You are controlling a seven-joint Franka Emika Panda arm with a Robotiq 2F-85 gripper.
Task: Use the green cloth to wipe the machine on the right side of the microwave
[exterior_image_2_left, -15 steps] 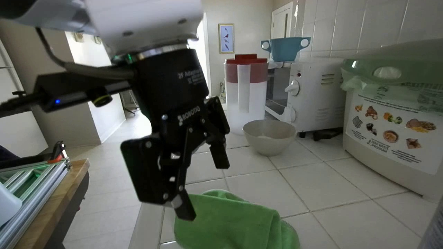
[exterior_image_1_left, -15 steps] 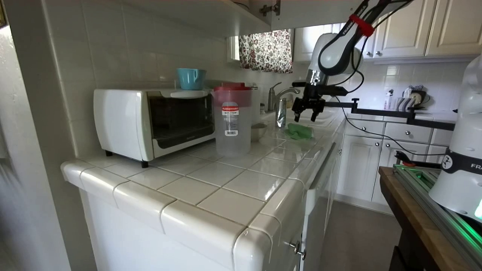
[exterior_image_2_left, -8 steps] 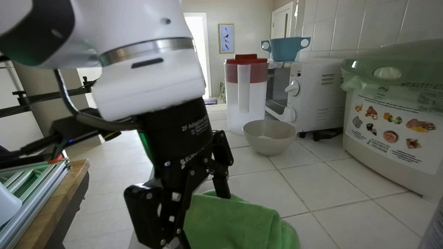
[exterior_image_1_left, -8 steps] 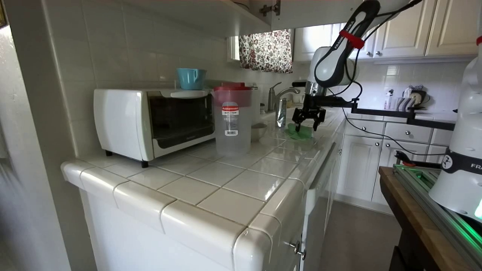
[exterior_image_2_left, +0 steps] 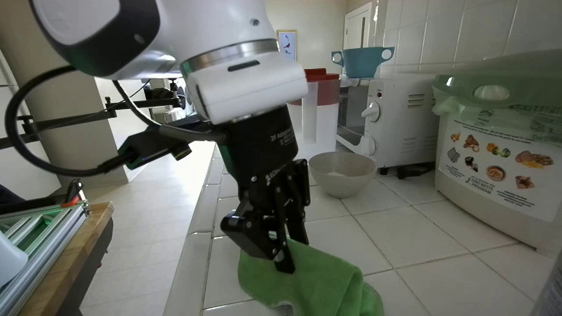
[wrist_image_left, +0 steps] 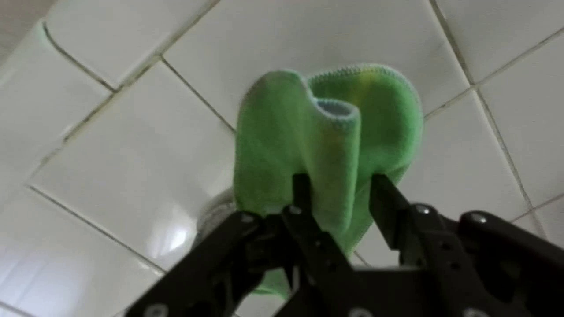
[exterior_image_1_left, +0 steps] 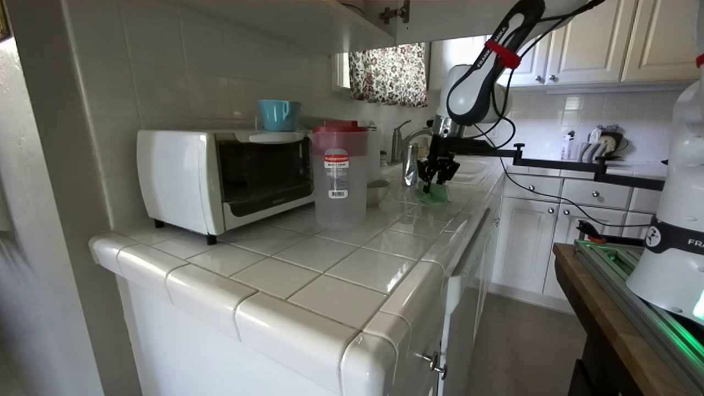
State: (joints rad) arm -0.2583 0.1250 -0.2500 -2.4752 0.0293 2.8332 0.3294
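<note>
The green cloth (wrist_image_left: 282, 132) lies crumpled on the white tiled counter, one fold standing up towards the wrist camera. Over it is my gripper (wrist_image_left: 340, 177), its jaws partly open. The fold rises between the fingers, close against the left one, while a gap shows beside the right one. In an exterior view the fingertips of the gripper (exterior_image_2_left: 293, 254) reach down onto the cloth (exterior_image_2_left: 333, 285). A white oven-like appliance with a dark door, likely the microwave (exterior_image_1_left: 176, 181), stands against the wall. Which thing is the machine beside it I cannot tell.
A red-lidded pitcher (exterior_image_1_left: 340, 203) stands by the appliance, with a grey bowl (exterior_image_2_left: 342, 175) near it. A blue container (exterior_image_2_left: 362, 61) sits on top. A green-lidded bin (exterior_image_2_left: 496, 153) lines the wall. A faucet (exterior_image_1_left: 397, 144) and a metallic can (exterior_image_1_left: 411, 165) are behind the cloth.
My gripper has come down onto the cloth and shifted slightly towards the wall side. Its jaws have narrowed from wide open, and the cloth has moved a little with them.
</note>
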